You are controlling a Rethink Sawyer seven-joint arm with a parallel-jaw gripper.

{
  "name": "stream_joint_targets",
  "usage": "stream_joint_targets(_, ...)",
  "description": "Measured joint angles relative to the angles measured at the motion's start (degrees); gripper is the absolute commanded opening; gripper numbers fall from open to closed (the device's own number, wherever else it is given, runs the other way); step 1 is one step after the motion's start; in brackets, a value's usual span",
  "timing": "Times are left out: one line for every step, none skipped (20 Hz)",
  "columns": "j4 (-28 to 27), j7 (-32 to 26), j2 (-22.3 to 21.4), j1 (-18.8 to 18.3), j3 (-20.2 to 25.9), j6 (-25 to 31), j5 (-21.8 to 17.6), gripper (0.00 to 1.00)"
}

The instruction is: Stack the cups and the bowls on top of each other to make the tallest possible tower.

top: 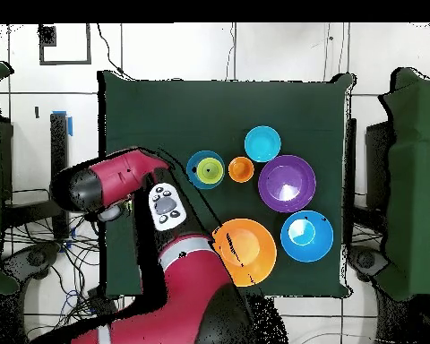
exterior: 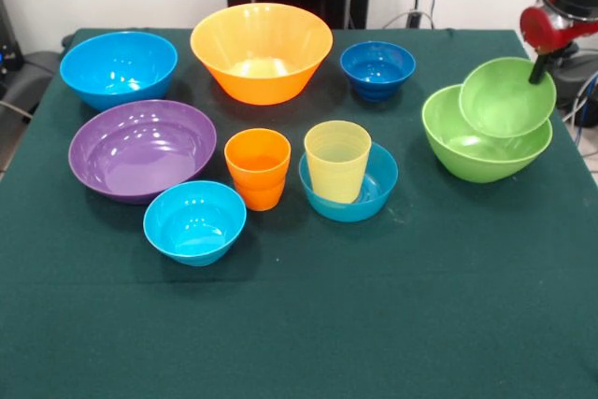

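My gripper [exterior: 537,74] comes down at the far right and is shut on the rim of the small lime green bowl [exterior: 505,98]. That bowl hangs tilted above the large lime green bowl [exterior: 481,149]. The pale yellow cup [exterior: 336,160] stands upright in a small light blue bowl [exterior: 360,201] at mid-table, and also shows in the overhead view [top: 205,169]. The orange cup [exterior: 258,167] stands just left of it. A second small light blue bowl [exterior: 194,221] sits nearer the front. The purple bowl [exterior: 140,149], large blue bowl [exterior: 118,67], large orange bowl [exterior: 262,51] and small dark blue bowl [exterior: 377,68] stand apart.
In the overhead view my red arm [top: 120,179] hides both green bowls and the dark blue bowl. The green cloth's front half is bare [exterior: 374,324]. Cables and equipment lie past the table's right edge [exterior: 584,72].
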Motion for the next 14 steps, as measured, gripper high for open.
stream_joint_targets(-0.20,0.00,0.26,-0.42,0.15,0.00,0.01,0.00)
stream_joint_targets(-0.41,0.00,0.51,-0.91,0.28,0.05,-0.05,0.00)
stream_joint_targets(-0.63,0.00,0.75,-1.41,0.42,0.11,-0.11,0.00)
stream_joint_targets(-0.71,0.00,0.82,-1.69,0.48,0.18,-0.26,0.00)
stream_joint_targets(-0.79,0.00,0.88,-1.96,0.54,0.26,-0.42,0.00)
stream_joint_targets(-0.88,0.00,0.89,-2.28,0.58,0.44,-0.72,0.00)
stream_joint_targets(-1.18,0.00,0.87,-2.87,0.59,1.16,-1.46,0.00)
stream_joint_targets(-1.39,0.00,0.87,-3.10,0.61,1.66,-1.76,0.00)
stream_joint_targets(-1.59,0.00,0.87,-3.24,0.64,2.13,-1.97,0.00)
stream_joint_targets(-1.80,0.00,0.87,-3.38,0.68,2.60,-2.19,0.00)
stream_joint_targets(-2.59,-0.01,0.78,-3.73,0.91,4.81,-2.82,0.00)
stream_joint_targets(-2.80,-0.01,0.74,-3.80,1.01,5.45,-2.99,0.00)
stream_joint_targets(-3.01,-0.01,0.68,-3.84,1.10,6.07,-3.17,0.00)
stream_joint_targets(-3.58,-0.01,0.52,-3.90,1.40,7.60,-3.52,0.00)
